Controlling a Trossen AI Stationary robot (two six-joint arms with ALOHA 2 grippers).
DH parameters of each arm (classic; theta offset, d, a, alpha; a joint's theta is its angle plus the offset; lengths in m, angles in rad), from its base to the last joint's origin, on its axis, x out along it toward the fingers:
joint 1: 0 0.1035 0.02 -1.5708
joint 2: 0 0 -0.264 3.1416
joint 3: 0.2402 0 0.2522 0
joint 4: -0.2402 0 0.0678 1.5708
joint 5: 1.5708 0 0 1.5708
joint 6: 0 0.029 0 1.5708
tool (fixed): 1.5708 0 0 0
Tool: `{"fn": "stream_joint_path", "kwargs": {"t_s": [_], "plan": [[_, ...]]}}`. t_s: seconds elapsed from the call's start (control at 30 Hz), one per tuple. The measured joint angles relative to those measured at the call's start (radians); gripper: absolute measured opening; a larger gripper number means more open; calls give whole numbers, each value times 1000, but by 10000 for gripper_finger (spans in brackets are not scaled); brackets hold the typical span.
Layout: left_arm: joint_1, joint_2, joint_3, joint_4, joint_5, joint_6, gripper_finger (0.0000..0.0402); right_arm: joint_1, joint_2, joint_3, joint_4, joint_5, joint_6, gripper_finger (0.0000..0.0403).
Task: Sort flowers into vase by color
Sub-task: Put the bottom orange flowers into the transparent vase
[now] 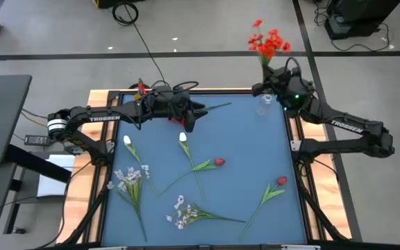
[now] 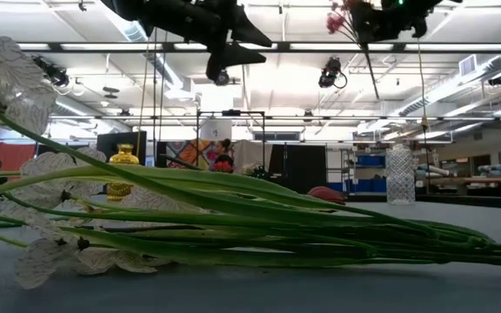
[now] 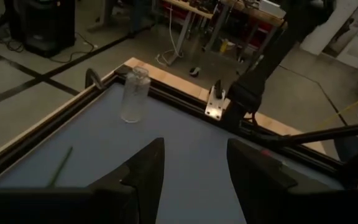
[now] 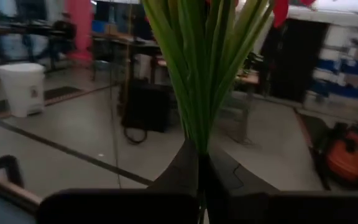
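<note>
High view: right gripper (image 1: 269, 82) hovering at far right corner over glass vase (image 1: 264, 105), pinching red bunch (image 1: 268, 42). Left gripper (image 1: 198, 110) hanging over far edge of table (image 1: 242, 139). White tulips (image 1: 184, 139), red buds (image 1: 219, 162), white sprays (image 1: 180, 214) lying on mat.

Left wrist: fingers (image 3: 148, 168) gaping apart, gripping nothing.

Right wrist: fingers (image 4: 182, 168) closing tight around green stalks (image 4: 197, 68).

Right wrist view crops the red blossom cluster (image 4: 281, 9) above its stalks
</note>
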Motion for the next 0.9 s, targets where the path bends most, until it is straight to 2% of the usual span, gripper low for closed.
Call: {"fn": "stream_joint_path", "kwargs": {"t_s": [0.1,0.23,0.37,0.6,0.9], "plan": [[0,0,0,1,0,-3,180,-79,-12,-32,28,-10,24,15],[-8,0,0,1,-5,-1,180,-206,-39,-132,157,-163,32,15],[-8,0,0,-2,-5,2,180,-285,-82,-239,171,-263,89,13],[-8,0,0,-15,-50,2,180,-328,-158,-382,253,-297,94,12],[-8,0,0,-15,-94,2,180,-348,-148,-446,280,-299,100,14]]}}
